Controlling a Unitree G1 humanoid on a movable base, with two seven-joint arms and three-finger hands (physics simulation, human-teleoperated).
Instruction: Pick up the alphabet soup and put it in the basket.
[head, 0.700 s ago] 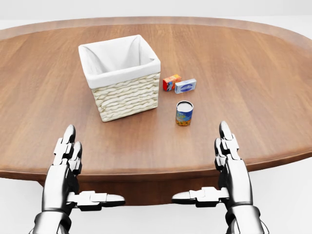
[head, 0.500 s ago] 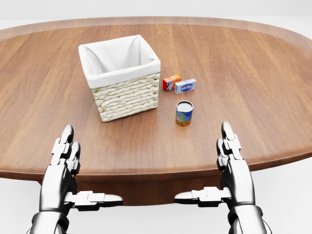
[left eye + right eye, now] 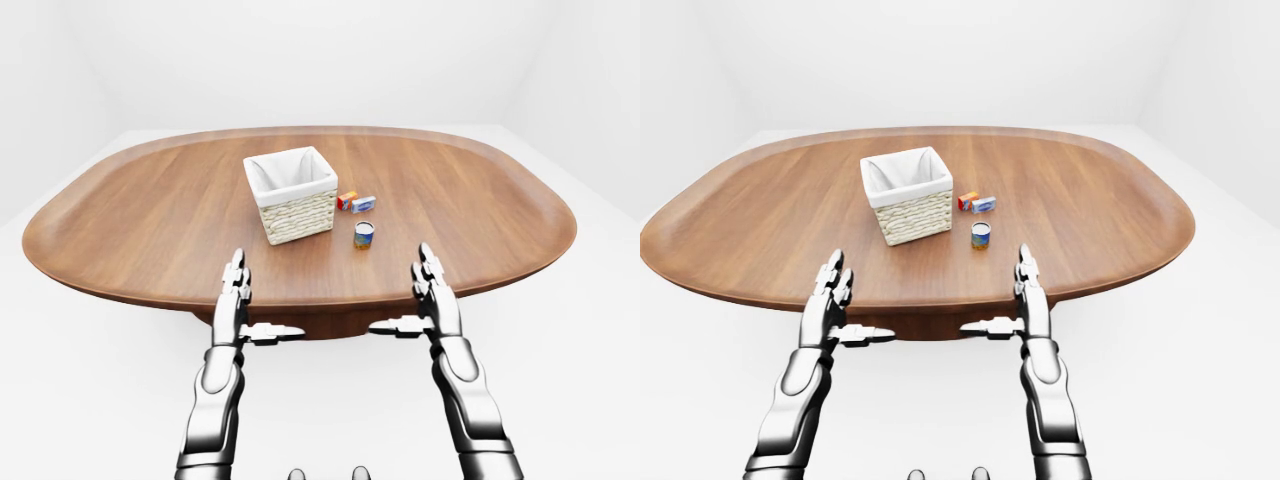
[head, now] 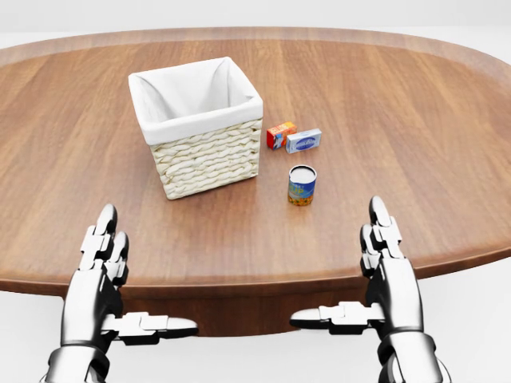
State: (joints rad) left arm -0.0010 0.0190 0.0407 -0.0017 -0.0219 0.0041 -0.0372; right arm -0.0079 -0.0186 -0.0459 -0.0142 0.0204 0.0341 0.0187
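Table [image 3: 150,230]: oval, brown wood, in a plain white room.
Alphabet soup [image 4: 302,184]: upright on the wood, just right of basket [image 4: 200,124].
Left hand [image 4: 100,275], right hand [image 4: 389,267]: fingers spread, holding nothing.

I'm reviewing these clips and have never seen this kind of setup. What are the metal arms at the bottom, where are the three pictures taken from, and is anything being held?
These are simulator renders of a humanoid robot steered by a person. All three pictures come from cameras on its head, looking out over its own arms; the two eye views show nearly the same scene from farther off.

The metal arms are the robot's own. Its left hand and right hand are both open, fingers stretched out, thumbs pointing inward, at the near rim of the wooden table. Neither holds anything.

On the table stand a wicker basket with a white lining, the alphabet soup can upright to its right, and two small boxes, one orange, one blue.
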